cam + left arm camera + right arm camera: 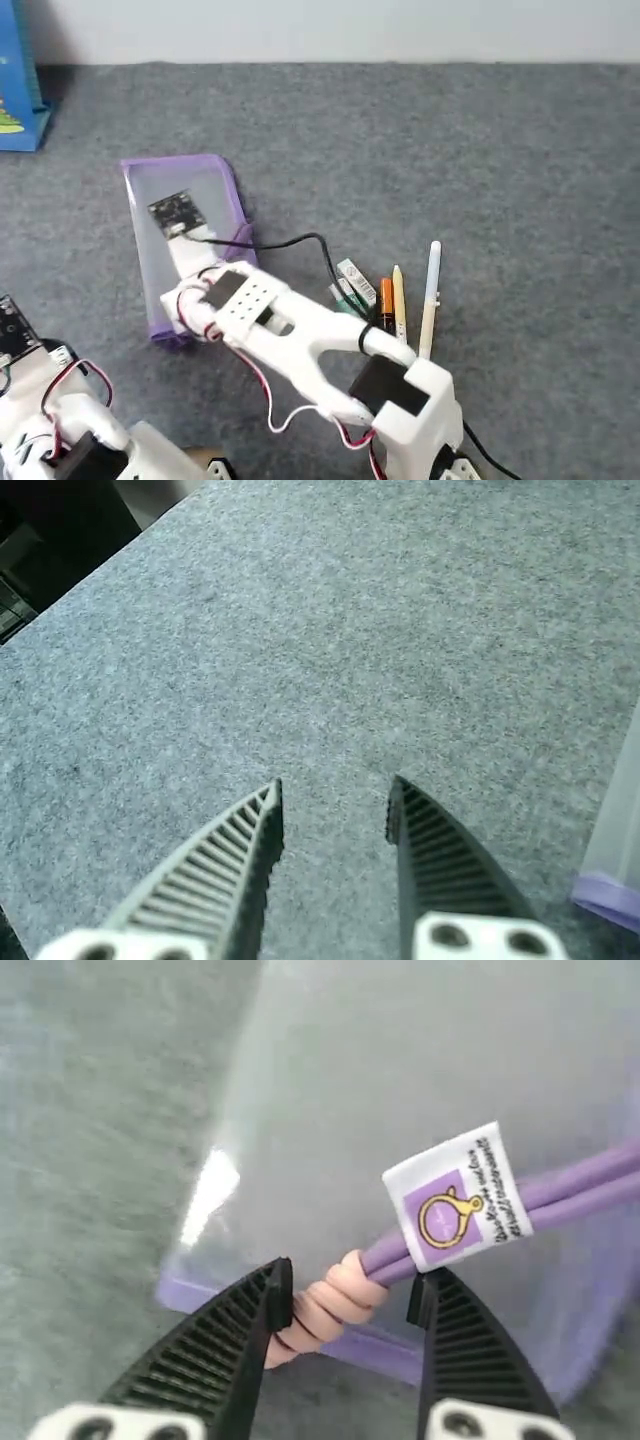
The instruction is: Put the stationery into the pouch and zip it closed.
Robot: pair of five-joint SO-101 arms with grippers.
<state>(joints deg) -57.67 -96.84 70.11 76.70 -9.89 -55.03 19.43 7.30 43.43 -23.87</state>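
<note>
Near the surface's (470, 140) near-left corner, the left gripper (333, 790) hangs with its fingers apart. Farther in, the right gripper (350, 1272) has its jaws spread either side of the pink zip pull (335, 1298) at the near end of the pouch (205, 180). The stationery (387, 295) lies on the surface beside the pouch, toward the middle.

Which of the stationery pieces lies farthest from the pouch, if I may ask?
The long white pen, at the row's far end; the yellow pencil and orange piece lie nearer the purple pouch.
</note>
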